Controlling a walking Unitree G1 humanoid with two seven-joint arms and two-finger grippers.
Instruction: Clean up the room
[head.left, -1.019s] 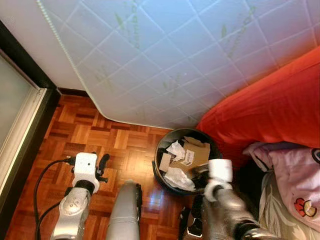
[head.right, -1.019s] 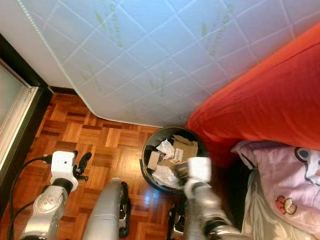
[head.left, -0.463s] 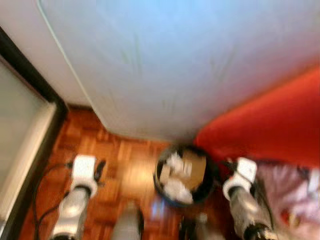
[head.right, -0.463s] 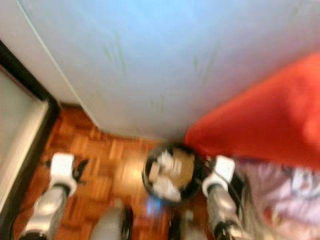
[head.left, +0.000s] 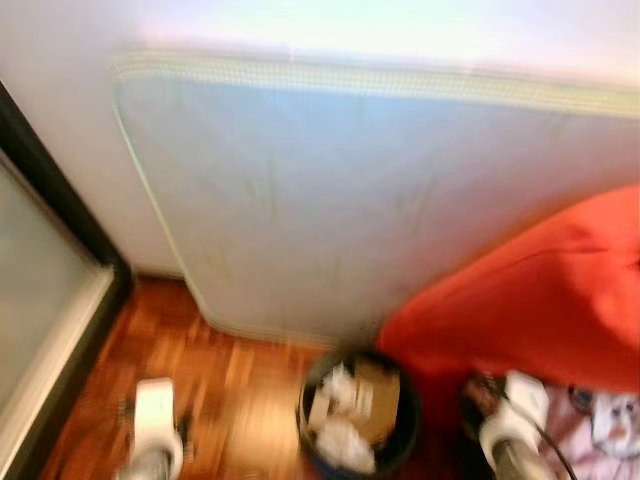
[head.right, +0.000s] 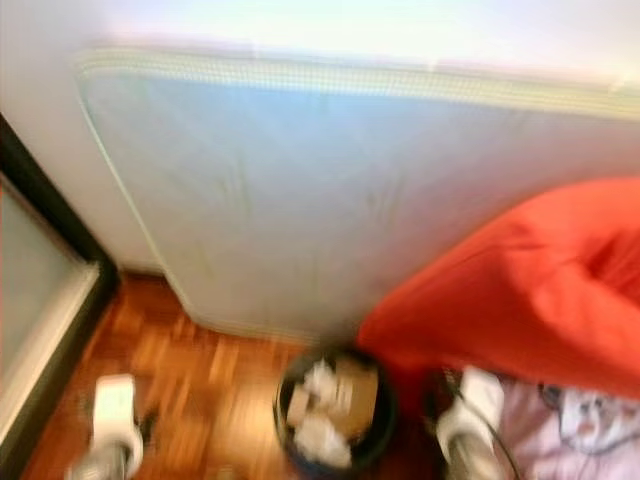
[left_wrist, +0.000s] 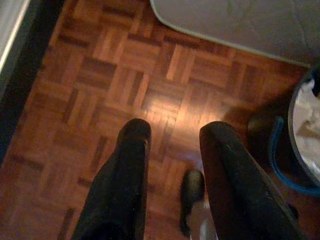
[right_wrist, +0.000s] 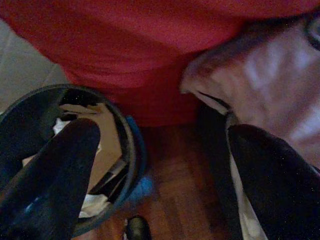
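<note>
While the right end effector (right_wrist: 160, 165) hangs released and empty, the paper-filled bin (right_wrist: 127, 150) sits just beside it.

A home bedroom; mattress (head.left: 330, 200) against the wall; red bedding (head.left: 530, 290); parquet floor (left_wrist: 100, 80).

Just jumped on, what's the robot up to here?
It stands on the parquet floor in front of a black bin stuffed with paper and cardboard, with a mattress leaning on the wall behind and a red cover to its right. The head views are blurred. Neither claw holds anything: the left claw is open over bare floor, and the right claw is open beside the bin's rim, next to pink bedding.
</note>
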